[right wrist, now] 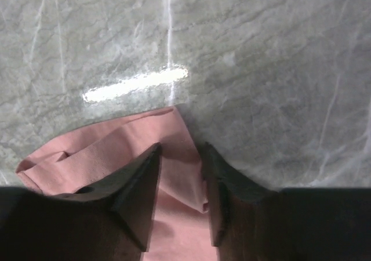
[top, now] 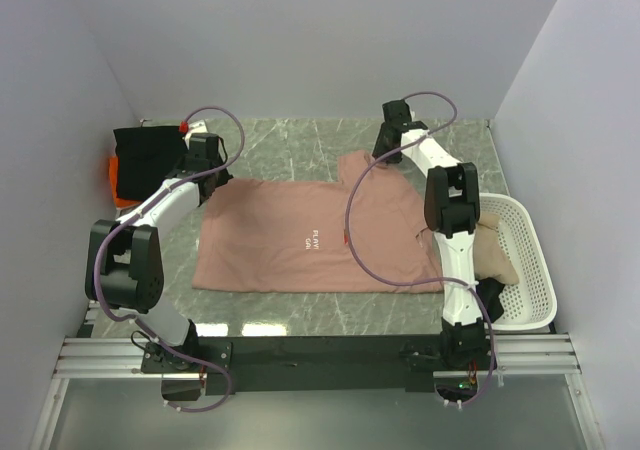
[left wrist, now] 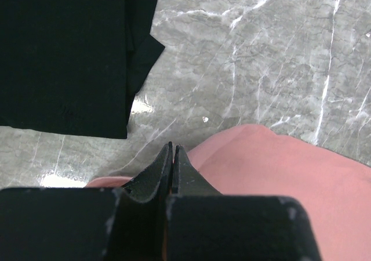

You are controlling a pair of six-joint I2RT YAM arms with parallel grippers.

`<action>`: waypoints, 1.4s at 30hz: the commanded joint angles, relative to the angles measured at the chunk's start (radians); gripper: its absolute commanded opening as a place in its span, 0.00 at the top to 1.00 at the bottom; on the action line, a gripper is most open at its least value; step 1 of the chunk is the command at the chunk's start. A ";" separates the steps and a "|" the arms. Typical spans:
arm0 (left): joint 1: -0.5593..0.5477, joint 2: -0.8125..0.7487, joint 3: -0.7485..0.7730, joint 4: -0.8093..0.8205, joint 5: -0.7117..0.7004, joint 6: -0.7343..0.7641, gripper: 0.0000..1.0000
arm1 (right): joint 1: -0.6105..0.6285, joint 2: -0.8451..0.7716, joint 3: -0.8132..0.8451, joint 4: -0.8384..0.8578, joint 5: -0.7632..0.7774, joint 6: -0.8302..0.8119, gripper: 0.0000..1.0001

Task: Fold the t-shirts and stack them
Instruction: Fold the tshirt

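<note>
RISK: we are judging that the right gripper may catch only one layer, letting the sleeve slip and bunch | FINGERS: right partly open, straddling the pink t-shirt sleeve; left gripper pressed together at its edge, and we are not seeing whether it is pinching cloth | PLACE: shirt is lying flat just beside the basket

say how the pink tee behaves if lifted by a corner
Probably floppy: the pink tee lies flat with soft folds at its edge, so it should sag. Likely light, being thin cloth. Pushed, it may bunch on the smooth table.
</note>
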 commanded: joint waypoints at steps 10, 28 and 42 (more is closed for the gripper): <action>0.004 -0.020 0.010 0.025 -0.001 0.001 0.99 | 0.014 -0.034 -0.023 0.038 -0.015 -0.011 1.00; 0.004 -0.048 -0.031 0.002 -0.077 -0.020 0.99 | 0.012 -0.519 -0.562 0.412 -0.117 0.008 1.00; 0.013 -0.183 -0.175 -0.022 -0.200 -0.066 0.99 | 0.012 -0.948 -1.033 0.451 -0.110 -0.009 1.00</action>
